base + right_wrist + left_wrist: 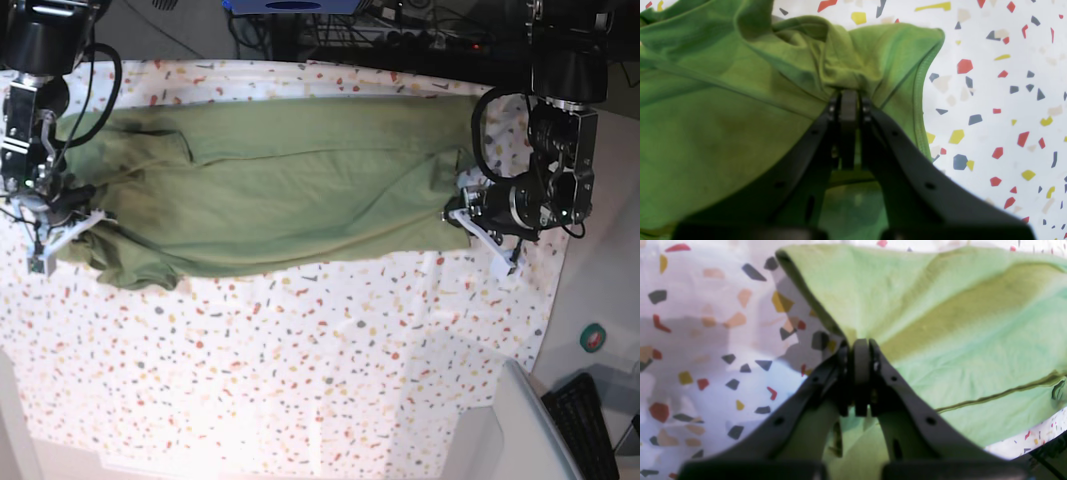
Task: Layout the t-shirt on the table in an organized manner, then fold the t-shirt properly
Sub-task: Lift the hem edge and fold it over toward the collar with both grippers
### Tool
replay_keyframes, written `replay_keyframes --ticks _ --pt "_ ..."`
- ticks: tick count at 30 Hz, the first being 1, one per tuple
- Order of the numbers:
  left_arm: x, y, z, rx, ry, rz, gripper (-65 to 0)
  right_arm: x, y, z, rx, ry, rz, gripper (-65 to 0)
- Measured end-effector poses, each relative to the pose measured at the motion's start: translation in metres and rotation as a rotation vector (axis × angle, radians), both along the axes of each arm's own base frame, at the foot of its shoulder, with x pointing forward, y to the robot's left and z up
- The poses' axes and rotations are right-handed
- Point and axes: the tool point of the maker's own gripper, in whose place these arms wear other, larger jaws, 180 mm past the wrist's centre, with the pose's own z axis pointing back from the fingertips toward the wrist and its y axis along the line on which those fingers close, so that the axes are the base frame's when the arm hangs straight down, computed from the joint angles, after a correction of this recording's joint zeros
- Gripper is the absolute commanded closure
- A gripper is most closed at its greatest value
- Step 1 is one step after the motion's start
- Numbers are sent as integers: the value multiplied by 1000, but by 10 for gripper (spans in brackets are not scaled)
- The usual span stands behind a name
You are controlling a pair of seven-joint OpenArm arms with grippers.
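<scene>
T-shirt [280, 190]: stretched across upper half of base view on the terrazzo-flecked table [300, 370]
Left gripper [462, 212]: jaws clamped on shirt edge, right of frame
Right gripper [62, 218]: jaws clamped on bunched fabric, left of frame

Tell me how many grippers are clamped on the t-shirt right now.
2: the right gripper pinches the t-shirt near its sleeve; the left gripper grips the opposite end.

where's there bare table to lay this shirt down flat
The widest bare stretch of table is the near side, below the t-shirt. The far strip is crowded: the shirt spans between the right gripper and left gripper, both clamped on it.
</scene>
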Motion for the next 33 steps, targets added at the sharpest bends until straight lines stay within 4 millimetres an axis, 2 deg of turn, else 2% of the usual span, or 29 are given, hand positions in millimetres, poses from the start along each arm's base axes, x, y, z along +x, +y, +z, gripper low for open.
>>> replay_keyframes --ticks 6,8,11,14,17,21,24,26,28,30,33 --pt "-2 3 -1 1 4 9 -2 0 0 -1 1 2 0 0" --pt "-2 7 0 9 4 9 -161 0 0 -1 1 2 0 0" --pt "-5 11 -1 16 10 13 -352 0 0 -1 1 2 0 0" --pt "-9 16 -2 27 21 12 -441 0 0 -1 1 2 0 0" --pt "-5 27 4 29 0 42 -449 0 0 -1 2 2 -1 0" --pt "-6 63 16 30 -43 175 -449 -1 1 -2 3 5 0 0" --pt "6 83 32 40 -92 230 -449 -1 2 -2 4 5 0 0" --pt "27 83 43 39 -122 223 -448 0 2 -1 3 2 1 0" --pt "57 77 47 14 -143 215 -448 -1 1 -2 2 8 1 0" --pt "69 67 35 17 -76 173 -448 -1 2 -2 5 5 1 0" --pt "75 58 12 43 -5 133 -448 1 2 -1 3 1 1 0"
